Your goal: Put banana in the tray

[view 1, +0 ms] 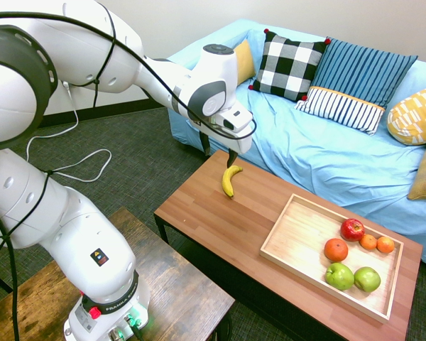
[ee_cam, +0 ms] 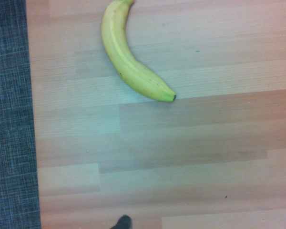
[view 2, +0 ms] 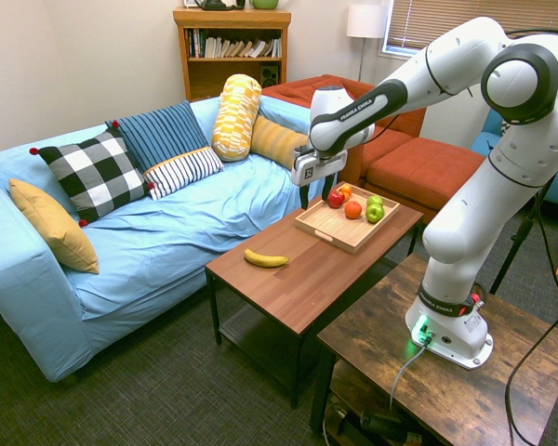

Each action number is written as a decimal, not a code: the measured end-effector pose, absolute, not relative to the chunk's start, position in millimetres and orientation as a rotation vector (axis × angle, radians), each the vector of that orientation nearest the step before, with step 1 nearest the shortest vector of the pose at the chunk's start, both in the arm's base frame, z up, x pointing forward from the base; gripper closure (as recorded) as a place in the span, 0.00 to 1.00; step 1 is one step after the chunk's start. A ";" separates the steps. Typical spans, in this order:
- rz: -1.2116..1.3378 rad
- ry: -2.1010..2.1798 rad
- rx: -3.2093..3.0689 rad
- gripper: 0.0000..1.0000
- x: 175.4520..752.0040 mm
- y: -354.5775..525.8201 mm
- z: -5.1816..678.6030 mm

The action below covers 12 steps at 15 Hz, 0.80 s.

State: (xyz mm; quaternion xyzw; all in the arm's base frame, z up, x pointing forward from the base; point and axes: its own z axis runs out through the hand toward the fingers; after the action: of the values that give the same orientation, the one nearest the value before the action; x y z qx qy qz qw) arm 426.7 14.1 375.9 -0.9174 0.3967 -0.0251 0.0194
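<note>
banana [view 1: 230, 180] near table [view 1: 220, 227] edge, tray [view 1: 298, 241] apart

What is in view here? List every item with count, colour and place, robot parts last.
banana: one, yellow, lying on the bare tabletop near the sofa-side end, outside the tray
tray: one, light wood, on the table's other end
apples: three, one red and two green, in the tray
oranges: three, orange, one larger and two small, in the tray
coffee table: one, reddish-brown wood with a dark frame, in front of the sofa
sofa: one, light blue cover
cushions: six, checked, two striped, mustard, two yellow
bookshelf: one, wood, against the far wall
gripper: one, dark fingers open, pointing down above the banana, holding nothing
</note>
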 end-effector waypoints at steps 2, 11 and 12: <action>-0.081 1.226 -2.858 0.00 428.4 17.2 373.5; -0.176 1.092 -2.937 0.00 495.1 97.4 272.2; -0.168 1.090 -2.949 0.00 507.5 102.5 253.4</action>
State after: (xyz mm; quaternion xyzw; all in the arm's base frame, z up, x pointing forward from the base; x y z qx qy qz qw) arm 507.5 102.5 253.4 -0.9367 0.3461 -0.0532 -0.0036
